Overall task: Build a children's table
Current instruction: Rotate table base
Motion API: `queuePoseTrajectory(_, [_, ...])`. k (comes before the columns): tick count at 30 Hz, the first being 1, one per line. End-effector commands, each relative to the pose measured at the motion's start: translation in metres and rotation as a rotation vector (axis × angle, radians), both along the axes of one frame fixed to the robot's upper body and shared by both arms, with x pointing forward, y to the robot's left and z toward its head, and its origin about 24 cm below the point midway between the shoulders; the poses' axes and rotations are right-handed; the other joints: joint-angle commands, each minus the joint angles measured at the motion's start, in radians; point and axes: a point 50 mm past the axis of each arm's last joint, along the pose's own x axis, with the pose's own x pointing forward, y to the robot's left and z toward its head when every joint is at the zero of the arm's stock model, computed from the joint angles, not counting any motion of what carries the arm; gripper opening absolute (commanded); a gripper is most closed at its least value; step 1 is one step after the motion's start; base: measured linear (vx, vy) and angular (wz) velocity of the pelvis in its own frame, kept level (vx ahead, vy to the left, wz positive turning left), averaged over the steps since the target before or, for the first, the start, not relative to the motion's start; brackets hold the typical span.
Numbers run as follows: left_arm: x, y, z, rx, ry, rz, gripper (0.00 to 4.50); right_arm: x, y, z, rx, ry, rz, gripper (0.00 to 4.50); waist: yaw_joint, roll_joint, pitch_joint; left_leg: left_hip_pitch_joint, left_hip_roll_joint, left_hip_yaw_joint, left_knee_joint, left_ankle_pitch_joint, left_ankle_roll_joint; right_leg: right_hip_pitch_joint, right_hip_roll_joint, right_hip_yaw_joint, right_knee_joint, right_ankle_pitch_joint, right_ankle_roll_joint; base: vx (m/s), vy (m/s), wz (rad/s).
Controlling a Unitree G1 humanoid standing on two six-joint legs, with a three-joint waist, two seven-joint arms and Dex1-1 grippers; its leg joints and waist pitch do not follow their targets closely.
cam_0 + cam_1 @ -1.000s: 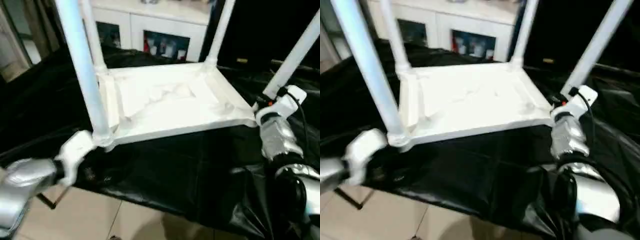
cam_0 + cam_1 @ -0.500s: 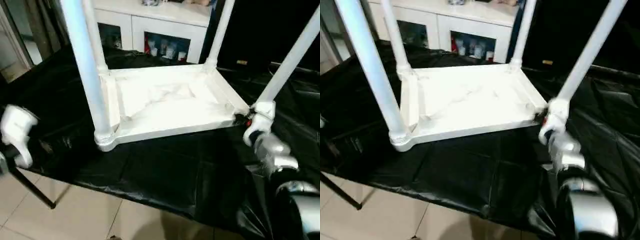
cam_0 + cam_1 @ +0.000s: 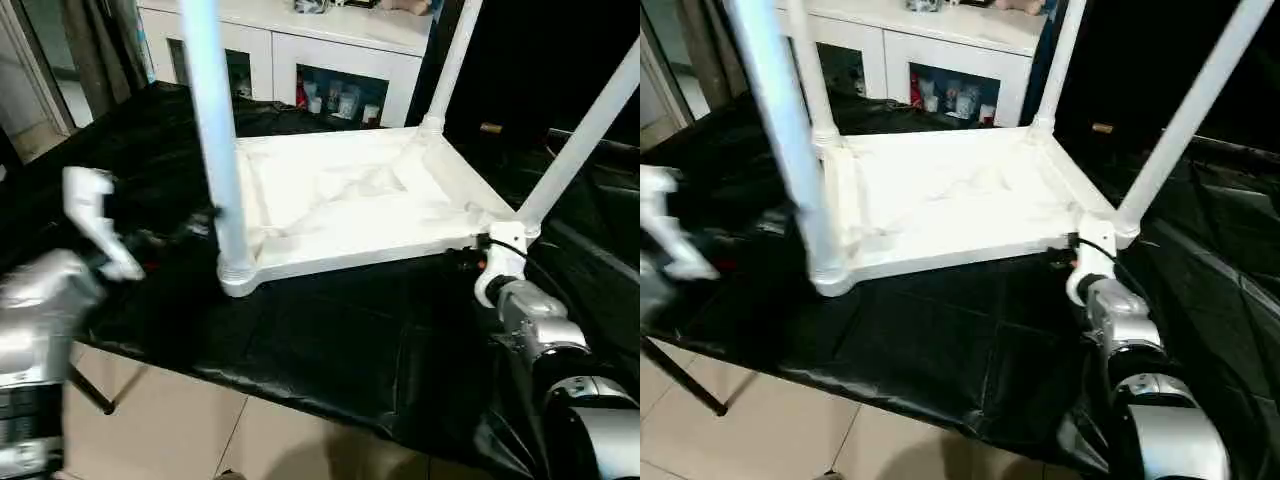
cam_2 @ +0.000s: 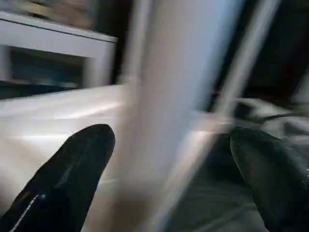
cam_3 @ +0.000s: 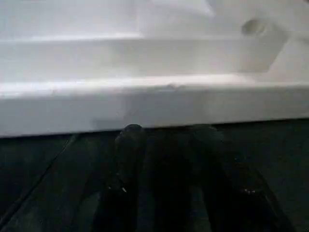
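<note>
1 tabletop [image 3: 350, 200] (upside down), 4 legs [image 3: 222, 150]; left end effector [image 4: 164, 179] wide open, right end effector [image 5: 166, 140] part-open, both empty.

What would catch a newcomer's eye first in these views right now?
The upside-down white tabletop on the black-draped work surface, with four white legs rising from its corner sockets. The right tool sits low at the tabletop's near right corner; the left tool, fingers wide open, faces the near left leg.

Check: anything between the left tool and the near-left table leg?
Nothing but bare black sheet between the left tool and the near-left leg, in the left eye view.
</note>
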Motion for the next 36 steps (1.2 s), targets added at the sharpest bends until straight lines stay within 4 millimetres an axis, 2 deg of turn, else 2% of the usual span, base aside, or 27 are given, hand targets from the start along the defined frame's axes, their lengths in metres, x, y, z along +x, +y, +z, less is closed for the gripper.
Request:
queuePoseTrajectory(1, [-0.002, -0.022, 0.015, -0.041, -0.042, -0.139, 4.5, 0.0, -0.003, 0.0, -0.021, 0.009, -0.01, 2.06, 0.0, 0.007, -0.072, 0.01, 0.018, -0.007, -0.07, -0.185, -0.012, 0.054, -0.046, 0.042, -0.061, -0.14, -0.215, 0.0, 0.0, 0.0])
queuePoseTrajectory(3, [0.0, -0.031, 0.018, -0.056, -0.052, -0.183, 4.5, 0.0, -0.001, 0.0, -0.02, 0.013, -0.011, 2.14, 0.001, 0.005, -0.07, 0.012, 0.017, -0.004, -0.069, -0.18, -0.003, 0.052, -0.042, 0.042, -0.062, -0.132, -0.218, 0.0, 0.0, 0.0])
queuePoseTrajectory(4, [0.003, -0.038, 0.017, -0.044, -0.054, -0.205, 4.5, 0.0, 0.0, -0.001, -0.02, 0.016, -0.01, 2.39, 0.002, 0.006, -0.069, 0.013, 0.017, -0.004, -0.069, -0.183, -0.002, 0.052, -0.042, 0.042, -0.064, -0.141, -0.215, 0.0, 0.0, 0.0])
queuePoseTrajectory(8, [0.004, -0.049, 0.014, -0.009, -0.046, -0.253, 4.5, 0.0, 0.002, -0.002, -0.019, 0.021, -0.008, 2.67, -0.003, 0.004, -0.068, 0.011, 0.017, -0.007, -0.072, -0.199, -0.01, 0.055, -0.045, 0.043, -0.069, -0.185, -0.191, 0.0, 0.0, 0.0])
queuePoseTrajectory(10, [-0.004, -0.066, 0.013, 0.003, -0.028, -0.367, 4.5, 0.001, 0.007, -0.003, -0.019, 0.032, 0.012, 2.91, -0.006, 0.01, -0.07, 0.013, 0.019, -0.008, -0.071, -0.194, -0.015, 0.055, -0.046, 0.043, -0.067, -0.175, -0.192, 0.0, 0.0, 0.0])
queuePoseTrajectory(13, [-0.017, -0.087, 0.017, 0.001, -0.013, -0.51, 4.5, 0.003, 0.013, -0.004, -0.019, 0.039, 0.027, 3.11, -0.007, 0.01, -0.069, 0.012, 0.018, -0.006, -0.071, -0.19, -0.013, 0.055, -0.044, 0.043, -0.064, -0.146, -0.211, 0.0, 0.0, 0.0])
queuePoseTrajectory(14, [-0.022, -0.097, 0.02, -0.003, -0.014, -0.566, 4.5, 0.004, 0.017, -0.004, -0.019, 0.037, 0.041, 3.31, -0.008, 0.008, -0.069, 0.014, 0.018, -0.006, -0.071, -0.197, -0.015, 0.054, -0.044, 0.042, -0.065, -0.156, -0.211, 0.0, 0.0, 0.0])
queuePoseTrajectory(19, [-0.03, -0.131, 0.027, -0.036, -0.044, -0.707, 4.5, 0.008, 0.043, -0.002, 0.002, 0.023, 0.128, 3.65, -0.018, 0.004, -0.068, 0.008, 0.017, -0.006, -0.071, -0.2, -0.014, 0.059, -0.045, 0.043, -0.069, -0.177, -0.205, 0.0, 0.0, 0.0])
queuePoseTrajectory(20, [-0.03, -0.135, 0.028, -0.039, -0.049, -0.719, 4.5, 0.009, 0.048, -0.001, 0.008, 0.021, 0.144, 3.73, -0.024, 0.004, -0.068, 0.006, 0.016, -0.007, -0.071, -0.205, -0.014, 0.059, -0.045, 0.043, -0.07, -0.186, -0.203, 0.0, 0.0, 0.0])
queuePoseTrajectory(21, [-0.028, -0.143, 0.03, -0.048, -0.062, -0.721, 4.5, 0.01, 0.057, 0.0, 0.012, 0.014, 0.18, 3.79, -0.027, 0.01, -0.067, 0.005, 0.016, -0.009, -0.071, -0.204, -0.017, 0.06, -0.046, 0.043, -0.069, -0.188, -0.203, 0.0, 0.0, 0.0])
queuePoseTrajectory(22, [-0.027, -0.146, 0.03, -0.052, -0.068, -0.721, 4.5, 0.01, 0.062, 0.0, 0.013, 0.011, 0.196, 3.88, -0.036, 0.004, -0.068, 0.0, 0.015, -0.009, -0.07, -0.204, -0.015, 0.064, -0.045, 0.042, -0.072, -0.197, -0.198, 0.0, 0.0, 0.0])
queuePoseTrajectory(23, [-0.026, -0.149, 0.031, -0.059, -0.072, -0.721, 4.5, 0.01, 0.066, 0.001, 0.015, 0.008, 0.212, 3.88, -0.037, 0.009, -0.068, 0.0, 0.015, -0.011, -0.071, -0.206, -0.016, 0.065, -0.047, 0.042, -0.072, -0.202, -0.197, 0.0, 0.0, 0.0])
queuePoseTrajectory(24, [-0.02, -0.159, 0.032, -0.058, -0.094, -0.691, 4.5, 0.011, 0.078, 0.002, 0.016, 0.002, 0.253, 3.88, -0.046, 0.006, -0.066, -0.004, 0.013, -0.013, -0.071, -0.211, -0.013, 0.067, -0.046, 0.04, -0.074, -0.22, -0.189, 0.0, 0.0, 0.0])
queuePoseTrajectory(25, [-0.018, -0.164, 0.031, -0.057, -0.099, -0.679, 4.5, 0.012, 0.083, 0.003, 0.016, -0.002, 0.268, 3.99, -0.049, 0.011, -0.065, -0.006, 0.013, -0.014, -0.073, -0.218, -0.012, 0.067, -0.045, 0.039, -0.078, -0.242, -0.183, 0.0, 0.0, 0.0])
queuePoseTrajectory(27, [-0.018, -0.164, 0.031, -0.057, -0.099, -0.679, 4.5, 0.012, 0.083, 0.003, 0.016, -0.002, 0.268, 4.16, -0.054, 0.007, -0.067, -0.005, 0.014, -0.017, -0.071, -0.221, -0.014, 0.067, -0.047, 0.04, -0.081, -0.267, -0.175, 0.0, 0.0, 0.0])
queuePoseTrajectory(28, [-0.013, -0.169, 0.03, -0.047, -0.109, -0.651, 4.5, 0.013, 0.089, 0.005, 0.019, -0.009, 0.284, 4.21, -0.058, 0.011, -0.068, -0.007, 0.013, -0.018, -0.071, -0.22, -0.01, 0.068, -0.045, 0.04, -0.081, -0.255, -0.176, 0.0, 0.0, 0.0])
queuePoseTrajectory(29, [-0.009, -0.174, 0.029, -0.034, -0.116, -0.627, 4.5, 0.014, 0.093, 0.007, 0.015, -0.014, 0.29, 4.27, -0.057, 0.02, -0.068, -0.003, 0.013, -0.018, -0.07, -0.22, -0.007, 0.064, -0.044, 0.04, -0.083, -0.249, -0.179, 0.0, 0.0, 0.0])
queuePoseTrajectory(30, [-0.004, -0.178, 0.027, -0.012, -0.123, -0.59, 4.5, 0.016, 0.097, 0.009, 0.01, -0.021, 0.297, 4.37, -0.056, 0.017, -0.071, 0.003, 0.014, -0.016, -0.067, -0.212, -0.004, 0.062, -0.043, 0.042, -0.08, -0.211, -0.197, 0.0, 0.0, 0.0])
queuePoseTrajectory(32, [0.002, -0.182, 0.025, 0.013, -0.134, -0.552, 4.5, 0.018, 0.103, 0.013, 0.02, -0.033, 0.31, 4.45, -0.056, 0.023, -0.072, 0.005, 0.014, -0.016, -0.066, -0.206, 0.003, 0.063, -0.039, 0.042, -0.077, -0.163, -0.222, 0.0, 0.0, 0.0])
queuePoseTrajectory(33, [0.004, -0.185, 0.024, 0.015, -0.138, -0.547, 4.5, 0.019, 0.106, 0.015, 0.036, -0.039, 0.321, 4.45, -0.056, 0.021, -0.072, 0.003, 0.015, -0.018, -0.067, -0.201, 0.005, 0.067, -0.04, 0.041, -0.074, -0.151, -0.227, 0.0, 0.0, 0.0])
queuePoseTrajectory(36, [0.002, -0.188, 0.022, 0.007, -0.136, -0.565, 4.5, 0.019, 0.111, 0.016, 0.054, -0.043, 0.365, 4.45, -0.053, 0.023, -0.073, 0.006, 0.017, -0.015, -0.065, -0.185, 0.022, 0.066, -0.04, 0.042, -0.069, -0.083, -0.267, 0.0, 0.0, 0.0])
